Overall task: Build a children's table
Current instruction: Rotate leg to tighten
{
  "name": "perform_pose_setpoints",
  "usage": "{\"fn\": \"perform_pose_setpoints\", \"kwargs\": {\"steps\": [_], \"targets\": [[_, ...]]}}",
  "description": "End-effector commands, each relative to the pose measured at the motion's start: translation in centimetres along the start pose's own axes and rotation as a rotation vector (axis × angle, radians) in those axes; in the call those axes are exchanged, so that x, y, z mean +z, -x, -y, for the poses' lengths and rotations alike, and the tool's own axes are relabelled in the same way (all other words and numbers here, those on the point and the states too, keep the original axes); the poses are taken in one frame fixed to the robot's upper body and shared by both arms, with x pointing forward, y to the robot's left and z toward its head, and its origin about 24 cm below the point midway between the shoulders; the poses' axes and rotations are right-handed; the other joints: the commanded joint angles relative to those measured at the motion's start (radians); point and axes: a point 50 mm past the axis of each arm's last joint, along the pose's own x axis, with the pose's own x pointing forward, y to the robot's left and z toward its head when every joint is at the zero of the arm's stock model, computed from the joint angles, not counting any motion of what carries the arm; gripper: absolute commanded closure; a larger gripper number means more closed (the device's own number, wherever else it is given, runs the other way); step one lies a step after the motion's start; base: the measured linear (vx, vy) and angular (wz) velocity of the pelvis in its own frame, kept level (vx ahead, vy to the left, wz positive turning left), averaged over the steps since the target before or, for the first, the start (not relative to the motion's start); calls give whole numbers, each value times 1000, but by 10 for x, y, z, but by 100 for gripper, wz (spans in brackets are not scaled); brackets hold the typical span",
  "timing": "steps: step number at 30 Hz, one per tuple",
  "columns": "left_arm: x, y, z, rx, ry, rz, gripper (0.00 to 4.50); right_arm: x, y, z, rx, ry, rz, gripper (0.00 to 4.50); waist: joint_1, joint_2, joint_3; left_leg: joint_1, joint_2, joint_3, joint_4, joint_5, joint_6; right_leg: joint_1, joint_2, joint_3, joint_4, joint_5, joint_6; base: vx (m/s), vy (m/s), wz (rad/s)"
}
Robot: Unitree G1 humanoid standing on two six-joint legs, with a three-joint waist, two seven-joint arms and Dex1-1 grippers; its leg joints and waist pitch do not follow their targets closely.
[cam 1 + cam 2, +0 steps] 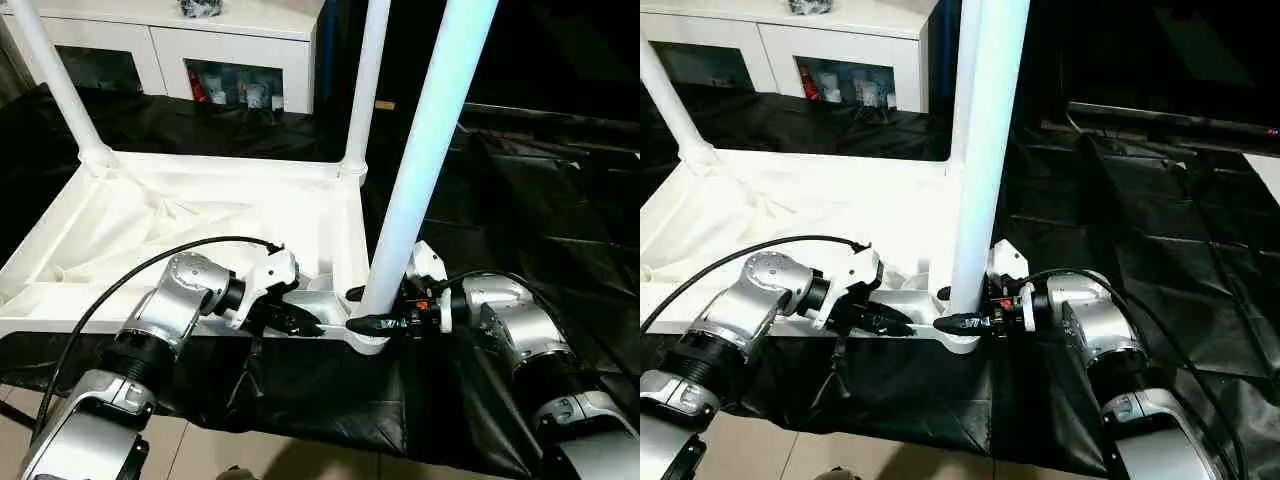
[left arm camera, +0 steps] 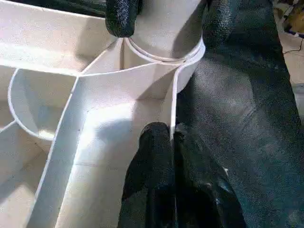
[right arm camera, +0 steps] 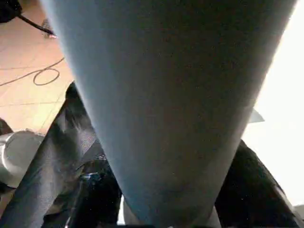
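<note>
The children's table top lies upside down on a black cloth, ribbed side up. Three white legs stand in its corner sockets: far left, far right and near right. My left gripper is shut on the thin rim wall of the top, just left of the near right corner socket. My right gripper reaches in from the right and clasps the base of the near right leg, one black finger on each side, against the tube. That leg rises between the fingers in the right wrist view.
A white cabinet with glass doors stands behind the table top. The black cloth spreads wide to the right. Tiled floor shows at the near edge. A black cable arcs over my left forearm.
</note>
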Motion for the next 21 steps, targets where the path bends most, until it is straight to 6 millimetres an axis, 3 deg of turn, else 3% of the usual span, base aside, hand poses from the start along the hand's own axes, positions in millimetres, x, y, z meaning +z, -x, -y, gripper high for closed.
{"fn": "perform_pose_setpoints", "kwargs": {"steps": [1,9,13,17,21], "targets": [[7,-2,-11,148,5,35,450,-11,-13,-6,-27,-76,47,244,0,-4,-53,3,1,18,-65,-255,49,47,-22,29,-65,-208,-246,0,0,0],[16,-19,-16,275,22,83,450,-20,-31,1,-322,-158,139,249,-16,-9,-48,2,-4,10,-76,-316,14,42,-26,28,-86,-400,-160,0,0,0],[26,-42,-17,360,35,113,450,-31,-51,7,-608,-238,122,251,-30,-6,-46,2,-6,7,-79,-326,-2,38,-25,27,-94,-448,-133,0,0,0],[33,-54,-16,376,22,124,450,-30,-65,11,-716,-292,141,251,-35,-6,-46,5,-9,6,-79,-365,3,31,-24,27,-101,-490,-115,0,0,0],[35,-54,-15,362,-2,123,450,-20,-70,12,-742,-293,207,251,-37,-4,-47,4,-9,3,-82,-389,6,31,-24,24,-107,-512,-97,0,0,0]]}}
